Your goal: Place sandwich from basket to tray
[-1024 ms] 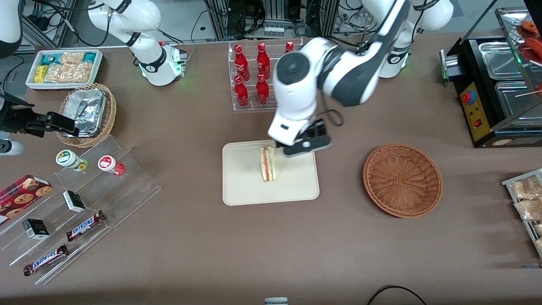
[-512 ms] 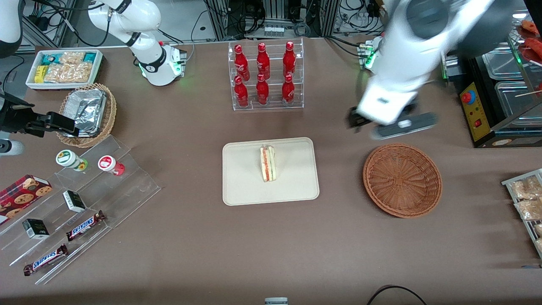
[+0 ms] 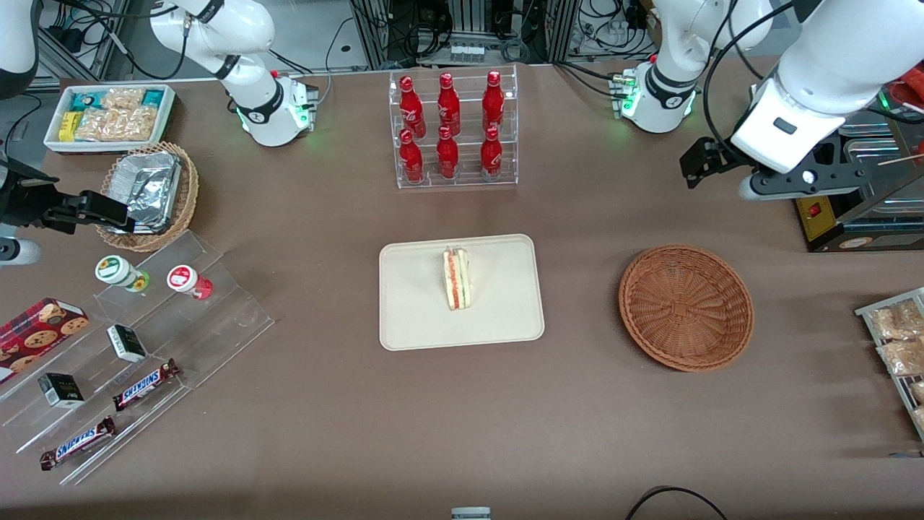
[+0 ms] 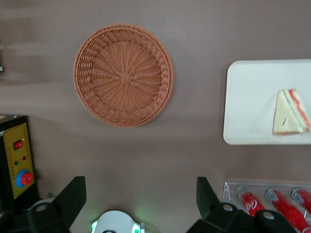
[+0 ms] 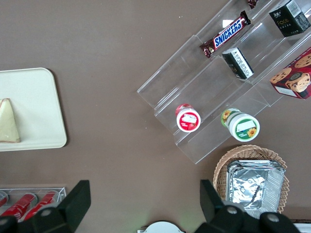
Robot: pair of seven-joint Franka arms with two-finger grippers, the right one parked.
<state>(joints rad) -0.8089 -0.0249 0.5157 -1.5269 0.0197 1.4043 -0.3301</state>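
Brown tabletop from the front: sandwich [image 3: 456,279] standing on the tray [image 3: 419,318], basket [image 3: 686,307] empty toward the working arm's end, gripper [image 3: 722,170] raised well clear, farther from the camera than the basket. From the left wrist: fingers [image 4: 73,199] spread wide on nothing, sandwich [image 4: 290,114] resting inside the tray [image 4: 248,107], basket [image 4: 124,75] bare. Looks like placement done; next, probably only parking the arm.

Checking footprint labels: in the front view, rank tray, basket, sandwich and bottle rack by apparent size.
1. tray
2. basket and bottle rack look alike, so unranked
3. sandwich, on the tray

The gripper is open near the working arm's end, above the table.
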